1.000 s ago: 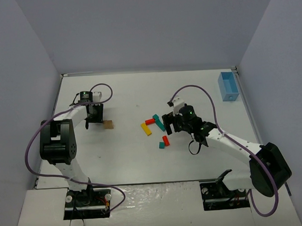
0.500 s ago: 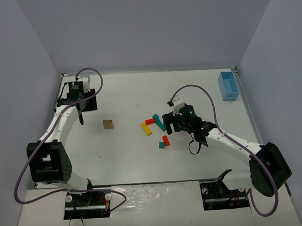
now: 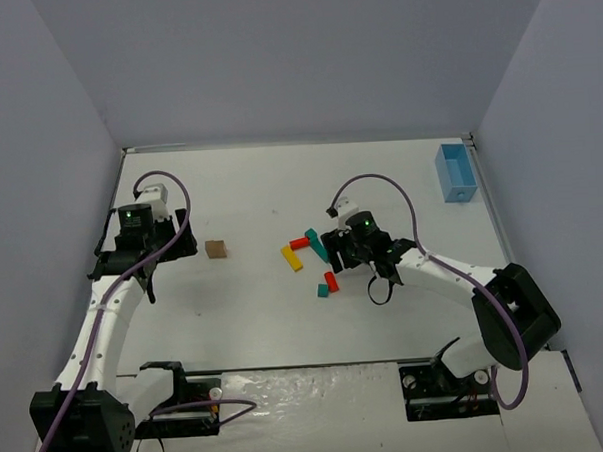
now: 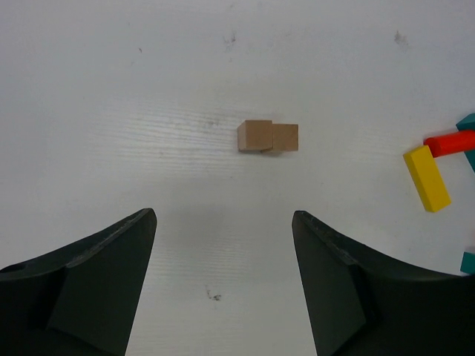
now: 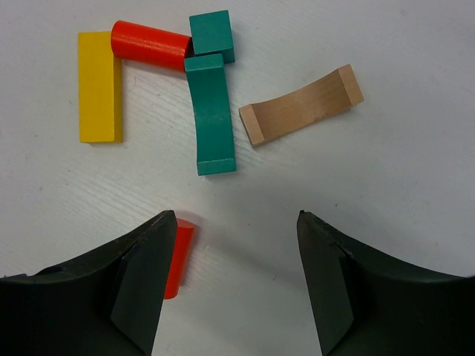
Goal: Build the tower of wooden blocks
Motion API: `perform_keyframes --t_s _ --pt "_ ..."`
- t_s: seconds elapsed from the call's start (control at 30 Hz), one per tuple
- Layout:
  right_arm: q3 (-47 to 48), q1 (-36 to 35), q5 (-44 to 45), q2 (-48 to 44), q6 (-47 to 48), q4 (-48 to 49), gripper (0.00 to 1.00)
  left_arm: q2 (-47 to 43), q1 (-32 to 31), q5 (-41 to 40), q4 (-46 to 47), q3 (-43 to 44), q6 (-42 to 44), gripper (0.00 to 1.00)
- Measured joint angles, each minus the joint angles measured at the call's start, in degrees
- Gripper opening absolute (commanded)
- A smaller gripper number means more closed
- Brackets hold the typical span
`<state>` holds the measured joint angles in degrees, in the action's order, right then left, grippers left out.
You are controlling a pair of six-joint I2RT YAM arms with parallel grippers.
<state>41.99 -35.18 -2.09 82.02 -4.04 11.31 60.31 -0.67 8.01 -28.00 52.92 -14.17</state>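
On the left side of the desk (image 3: 255, 318), my left hand (image 4: 223, 222) has just let go and pulled back toward the near left. A second ago it was down at the tan blocks (image 4: 267, 137). Now its fingers are wide apart and hold nothing. The two tan blocks sit side by side on the desk, well apart from the hand. I think this is the bottom of the tower, so the first step looks done. There is no tower yet, only these two pieces.

In the middle lie the other pieces, all loose and flat. The yellow block (image 5: 100, 85) touches a red cylinder (image 5: 148, 44), and that cylinder touches a teal cube (image 5: 211, 33). A teal curved block (image 5: 211, 115) lies just below the cube, and a tan curved block (image 5: 300, 104) lies just beside it.

My right hand (image 5: 236, 219) hangs over this pile. It has closed a little, but its fingers are apart and nothing is between them. A second red cylinder (image 5: 178, 256) peeks out beside one finger. I guess the right hand picks next.

Far right stands a blue bin (image 3: 455, 174), well away.
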Motion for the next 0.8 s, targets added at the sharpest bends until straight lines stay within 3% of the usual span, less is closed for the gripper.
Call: perform_keyframes --t_s 0.8 --pt "8.61 -0.35 -1.10 15.55 -3.40 -1.67 0.49 -1.81 -0.50 -0.15 -0.53 -1.98 0.02 0.71"
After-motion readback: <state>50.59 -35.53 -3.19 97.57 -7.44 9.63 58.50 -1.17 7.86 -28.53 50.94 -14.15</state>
